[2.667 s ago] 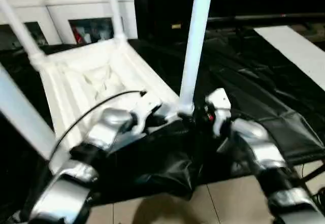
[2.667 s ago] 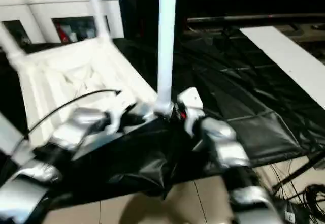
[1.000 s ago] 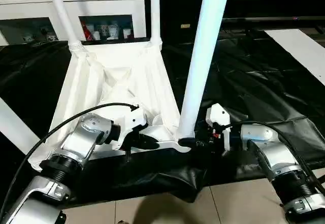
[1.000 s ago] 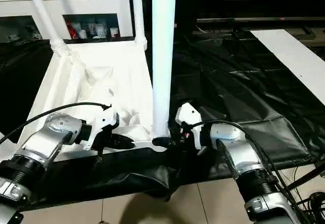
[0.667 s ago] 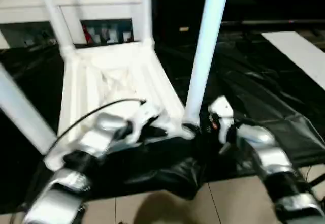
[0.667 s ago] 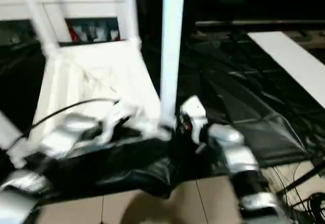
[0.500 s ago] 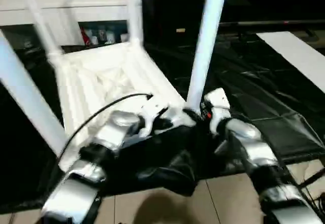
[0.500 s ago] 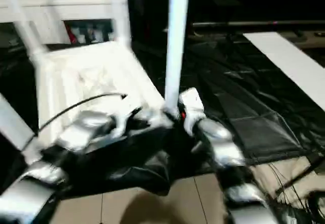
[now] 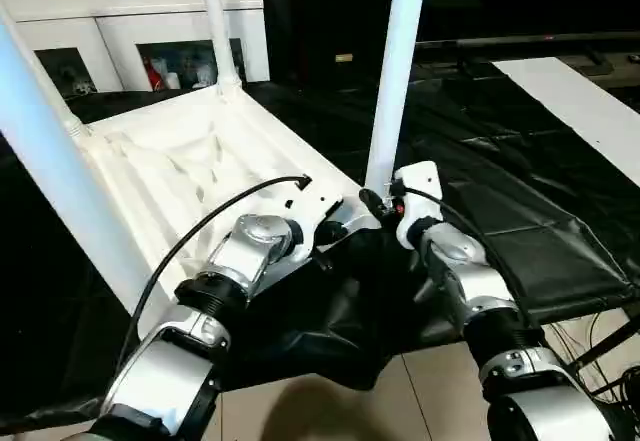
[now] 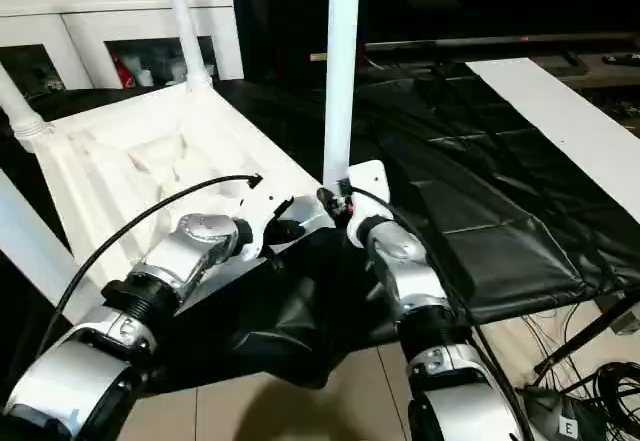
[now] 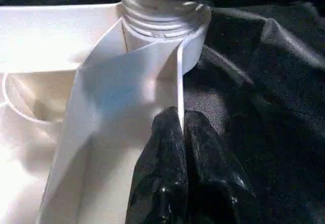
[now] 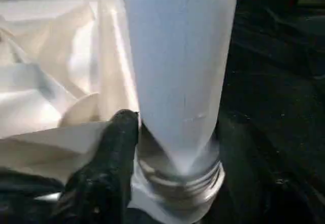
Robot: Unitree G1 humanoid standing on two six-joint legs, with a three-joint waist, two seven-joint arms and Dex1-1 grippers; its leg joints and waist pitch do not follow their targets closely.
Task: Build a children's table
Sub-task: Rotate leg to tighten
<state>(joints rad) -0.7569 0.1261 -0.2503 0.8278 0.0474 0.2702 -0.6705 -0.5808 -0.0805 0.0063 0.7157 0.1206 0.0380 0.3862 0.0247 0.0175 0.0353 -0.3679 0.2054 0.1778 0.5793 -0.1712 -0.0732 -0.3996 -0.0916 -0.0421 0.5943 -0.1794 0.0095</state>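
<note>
the upturned tabletop [image 9: 190, 176] lies on black sheeting [image 9: 520, 201]. left gripper [image 11: 181, 127] jaws pinch its thin rim; right gripper [image 9: 378, 204] jaws clasp the near corner leg [image 9: 396, 71] at its socket.

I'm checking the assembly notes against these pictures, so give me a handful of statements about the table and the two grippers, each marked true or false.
1. The tabletop lies with its ribbed underside up. True.
2. The left gripper pinches a thin wall of the tabletop near a corner socket. True.
3. The right gripper holds a loose leg away from the tabletop. False: it is at the foot of the near leg, which stands upright in the socket.
4. The tabletop rests on bare floor tiles. False: it lies on a black sheet.
5. A white cabinet stands behind the table. True.
</note>
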